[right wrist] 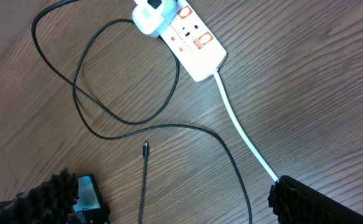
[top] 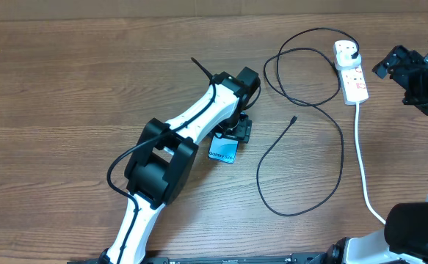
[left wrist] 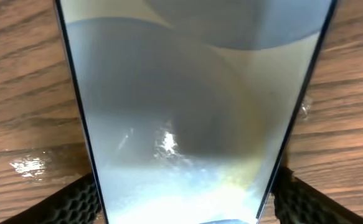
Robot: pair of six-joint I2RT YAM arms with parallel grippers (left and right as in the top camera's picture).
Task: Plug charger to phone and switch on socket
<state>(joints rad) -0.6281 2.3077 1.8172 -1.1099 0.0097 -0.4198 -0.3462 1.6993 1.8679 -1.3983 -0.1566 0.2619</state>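
Observation:
The phone (left wrist: pixel 181 93) fills the left wrist view, its light screen glaring. My left gripper (left wrist: pixel 184 202) is shut on it, with one finger pad at each long edge. From overhead, the left gripper (top: pixel 232 134) is at the table's middle and only a blue corner of the phone (top: pixel 223 150) shows. The charger cable (top: pixel 338 154) loops across the table. Its loose connector tip (top: pixel 294 118) lies right of the phone, apart from it. Its plug (top: pixel 349 50) sits in the white socket (top: pixel 354 77). My right gripper (top: pixel 418 79) is open and empty, hovering right of the socket.
The socket's thick white cord (top: pixel 363 161) runs toward the front right edge. In the right wrist view I see the socket (right wrist: pixel 197 46), the cable tip (right wrist: pixel 145 148) and the phone (right wrist: pixel 88 193). The left arm (top: pixel 169 154) lies diagonally across the front left.

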